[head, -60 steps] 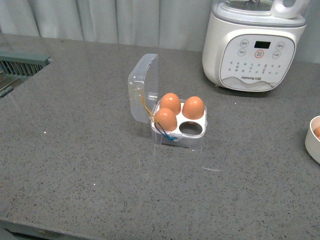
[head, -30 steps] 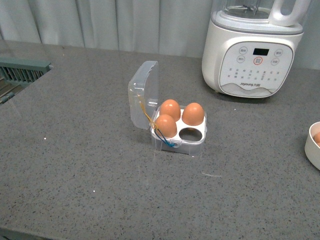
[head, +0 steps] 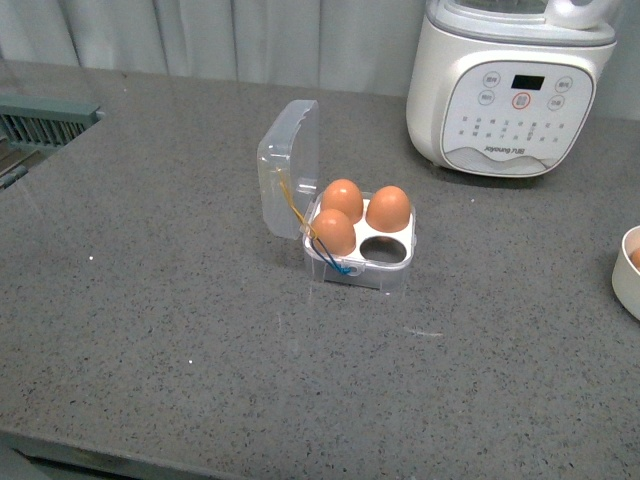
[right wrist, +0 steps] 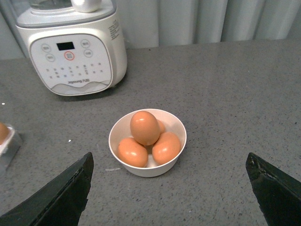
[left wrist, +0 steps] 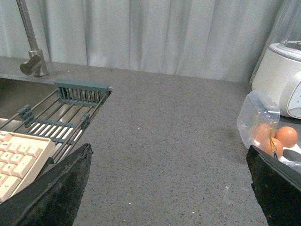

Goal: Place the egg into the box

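The box (head: 358, 262) stands mid-counter with its clear lid (head: 288, 168) raised. Three brown eggs fill three cells; the near right cell (head: 382, 248) is empty. The box also shows in the left wrist view (left wrist: 270, 134). In the right wrist view a brown egg (right wrist: 145, 127) lies on top of other like eggs in a round white bowl (right wrist: 181, 136). My right gripper (right wrist: 169, 193) is open and empty, a little short of the bowl. My left gripper (left wrist: 167, 188) is open and empty over bare counter, left of the box. Neither gripper shows in the front view.
A big white appliance (head: 510, 90) stands at the back right, also in the right wrist view (right wrist: 73, 47). The bowl's rim (head: 622, 280) shows at the front view's right edge. A sink with a rack (left wrist: 61, 117), a faucet (left wrist: 33, 52) and a keyboard (left wrist: 19, 157) lie far left.
The front view has shifted slightly. The box, its three eggs and the bowl stand as before. Nothing was taken hold of or let go.
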Controlling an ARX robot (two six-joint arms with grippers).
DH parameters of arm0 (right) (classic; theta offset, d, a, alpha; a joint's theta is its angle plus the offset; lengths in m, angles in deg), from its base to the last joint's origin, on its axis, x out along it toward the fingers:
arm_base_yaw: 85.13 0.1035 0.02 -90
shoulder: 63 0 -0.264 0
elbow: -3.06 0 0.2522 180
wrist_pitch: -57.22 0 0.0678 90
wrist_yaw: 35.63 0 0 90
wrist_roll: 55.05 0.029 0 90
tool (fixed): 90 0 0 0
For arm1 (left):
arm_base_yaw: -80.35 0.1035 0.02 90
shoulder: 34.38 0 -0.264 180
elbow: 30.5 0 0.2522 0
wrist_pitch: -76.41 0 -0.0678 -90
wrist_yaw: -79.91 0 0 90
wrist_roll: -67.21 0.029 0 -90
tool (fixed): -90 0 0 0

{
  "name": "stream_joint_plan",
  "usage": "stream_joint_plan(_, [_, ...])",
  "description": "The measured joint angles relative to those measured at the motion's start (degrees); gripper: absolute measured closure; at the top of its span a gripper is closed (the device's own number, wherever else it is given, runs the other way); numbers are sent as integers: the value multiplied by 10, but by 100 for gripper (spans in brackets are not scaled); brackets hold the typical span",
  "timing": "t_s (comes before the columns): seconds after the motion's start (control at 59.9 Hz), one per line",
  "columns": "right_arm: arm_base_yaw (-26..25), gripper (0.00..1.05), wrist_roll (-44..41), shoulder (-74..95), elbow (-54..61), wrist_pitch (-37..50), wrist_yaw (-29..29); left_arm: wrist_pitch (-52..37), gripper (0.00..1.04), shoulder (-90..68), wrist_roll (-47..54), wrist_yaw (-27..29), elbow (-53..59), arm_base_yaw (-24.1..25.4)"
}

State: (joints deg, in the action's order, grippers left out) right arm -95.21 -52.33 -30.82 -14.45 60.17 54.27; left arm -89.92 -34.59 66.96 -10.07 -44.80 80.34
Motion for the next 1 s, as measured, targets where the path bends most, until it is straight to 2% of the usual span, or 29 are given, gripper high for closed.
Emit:
stream_joint_plan(0.117, [-33, 9, -24, 168, -33, 144, -70, 0, 7, 0, 0, 0, 0, 0])
stream_joint_plan(0.234, [-45, 9, -43, 311, -81, 212, -108, 0, 7, 0, 0, 0, 0, 0])
stream_joint_plan(0.334, [-50, 9, -63, 414, -118, 218, -135, 0, 7, 0, 0, 0, 0, 0])
stream_joint_plan(0.501, [-54, 9, -93, 485, -144, 216, -179, 0, 7, 0, 0, 0, 0, 0])
stream_joint_plan(1.001, [-60, 9, -117, 602, -198, 235, -198, 0, 7, 0, 0, 0, 0, 0])
